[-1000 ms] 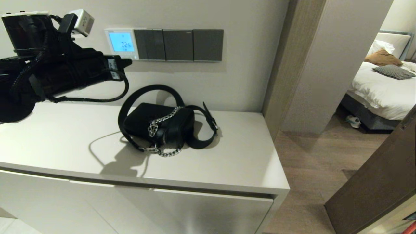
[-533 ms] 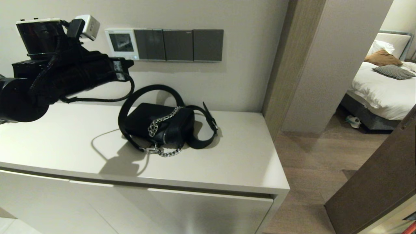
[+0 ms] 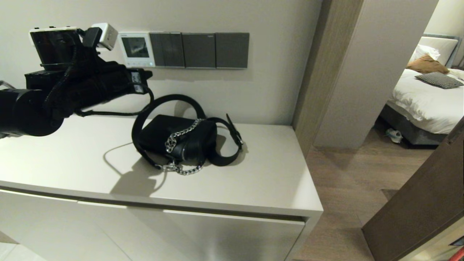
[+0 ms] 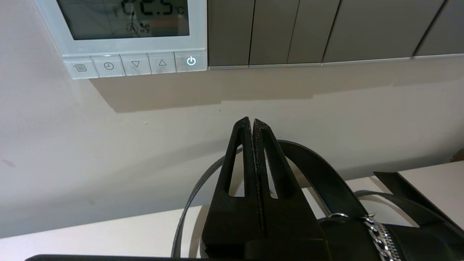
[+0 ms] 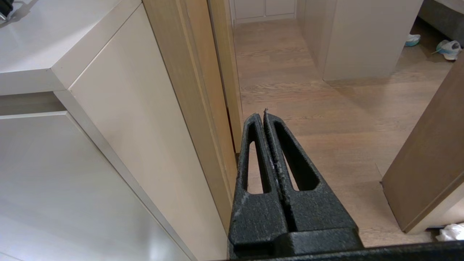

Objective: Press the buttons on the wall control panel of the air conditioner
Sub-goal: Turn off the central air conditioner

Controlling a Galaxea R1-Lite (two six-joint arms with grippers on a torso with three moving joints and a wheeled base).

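The white wall control panel has a dark screen; in the left wrist view faint digits show on it. Its row of small white buttons runs along the bottom edge; in the left wrist view the power key at the end glows. My left gripper is shut and empty, its tip a little below the panel's lower corner, close to the wall and off the buttons. My right gripper is shut and empty, hanging low beside the cabinet, over the wooden floor.
Three dark grey switch plates adjoin the panel. A black handbag with chain and looped strap lies on the white cabinet top under my left gripper. A wall corner and a doorway to a bedroom are at the right.
The panel's screen went from glowing light blue with digits to dark. My left arm shifted right and its shut tip dropped slightly below the panel's lower corner.
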